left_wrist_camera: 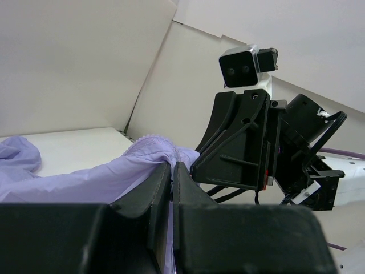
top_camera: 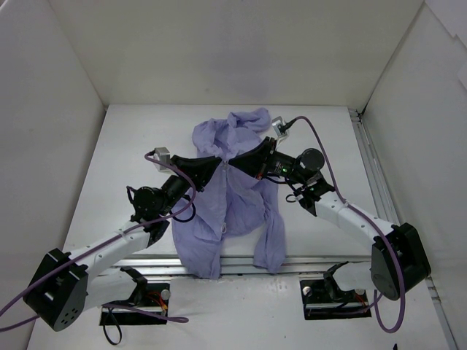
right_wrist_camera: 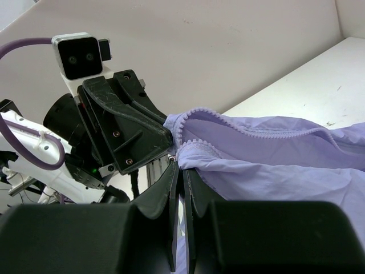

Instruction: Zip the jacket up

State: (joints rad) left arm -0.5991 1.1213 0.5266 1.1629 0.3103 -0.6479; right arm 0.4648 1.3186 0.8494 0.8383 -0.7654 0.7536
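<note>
One jacket [top_camera: 232, 200] lies mid-table [top_camera: 131, 146]. Two grippers meet over its front and hide it from you there. The left gripper [left_wrist_camera: 172, 166] is pinched onto the fabric edge, and the right gripper [right_wrist_camera: 181, 165] is clamped on the jacket beside the zipper teeth [right_wrist_camera: 251, 132]. The slider is hard to make out.

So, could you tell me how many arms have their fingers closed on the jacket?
2. The left fingers pinch the jacket along its front edge at mid-table; the right fingers pinch it directly opposite.
</note>
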